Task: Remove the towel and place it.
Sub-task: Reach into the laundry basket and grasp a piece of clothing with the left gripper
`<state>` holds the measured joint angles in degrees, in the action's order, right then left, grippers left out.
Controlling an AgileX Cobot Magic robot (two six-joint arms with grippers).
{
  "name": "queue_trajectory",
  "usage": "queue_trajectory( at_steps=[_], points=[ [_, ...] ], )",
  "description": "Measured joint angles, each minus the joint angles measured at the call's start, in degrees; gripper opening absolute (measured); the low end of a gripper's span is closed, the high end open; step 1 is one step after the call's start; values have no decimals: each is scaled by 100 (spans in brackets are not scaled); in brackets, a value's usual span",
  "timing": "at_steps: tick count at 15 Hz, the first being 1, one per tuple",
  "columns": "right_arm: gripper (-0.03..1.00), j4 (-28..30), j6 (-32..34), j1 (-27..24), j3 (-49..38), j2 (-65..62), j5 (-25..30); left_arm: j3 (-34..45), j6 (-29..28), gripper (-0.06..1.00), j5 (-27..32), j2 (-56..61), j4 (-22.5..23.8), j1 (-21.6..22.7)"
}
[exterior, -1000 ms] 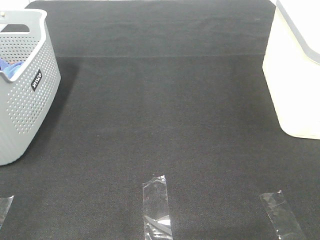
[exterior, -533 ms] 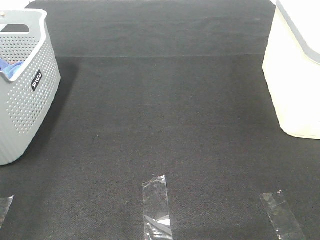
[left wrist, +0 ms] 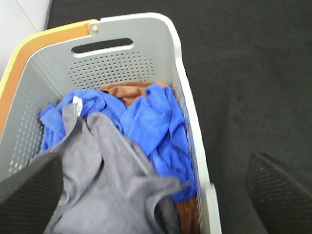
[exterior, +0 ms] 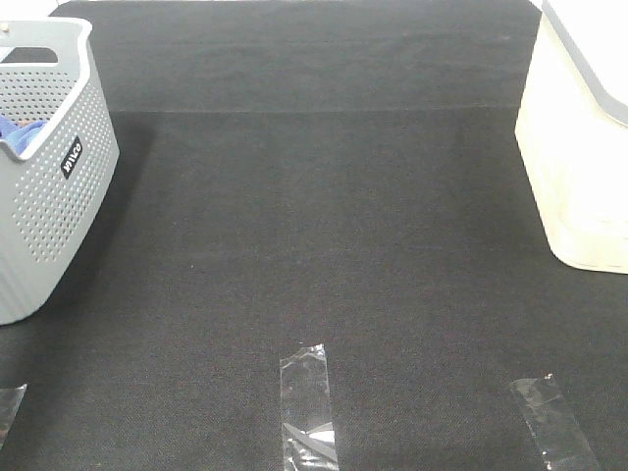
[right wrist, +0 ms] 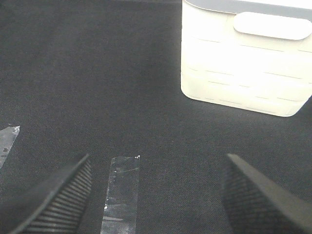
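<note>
The slate-grey towel (left wrist: 105, 180) lies crumpled in the grey perforated basket (left wrist: 180, 68), on top of a bright blue cloth (left wrist: 151, 126) and a brown cloth (left wrist: 127, 91). My left gripper (left wrist: 152, 175) hovers above the basket, open, with one finger over the towel's side and the other outside the basket wall; it holds nothing. In the exterior high view the basket (exterior: 49, 196) stands at the left edge with only a bit of blue cloth (exterior: 15, 132) showing; the towel and both grippers are out of sight there. My right gripper (right wrist: 157, 165) is open over the black mat.
A white bin (exterior: 584, 137) stands at the right edge, also ahead of the right gripper as the white bin (right wrist: 243, 58). Clear tape strips (exterior: 307, 407) (exterior: 552, 422) are stuck on the black mat near the front edge.
</note>
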<state>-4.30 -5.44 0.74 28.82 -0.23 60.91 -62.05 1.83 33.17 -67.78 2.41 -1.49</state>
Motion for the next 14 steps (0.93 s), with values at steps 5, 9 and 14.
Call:
queue_trajectory(
  at_steps=[5,9,14],
  points=[
    [70,0,0,0,0,0,0,-1524,-642,85,556,-1616,814,0],
    [70,0,0,0,0,0,-6,-2624,-1266,82,1467,-2779,1770,11],
    [70,0,0,0,0,0,-6,-3587,-1346,81,1845,-4102,1180,739]
  ],
)
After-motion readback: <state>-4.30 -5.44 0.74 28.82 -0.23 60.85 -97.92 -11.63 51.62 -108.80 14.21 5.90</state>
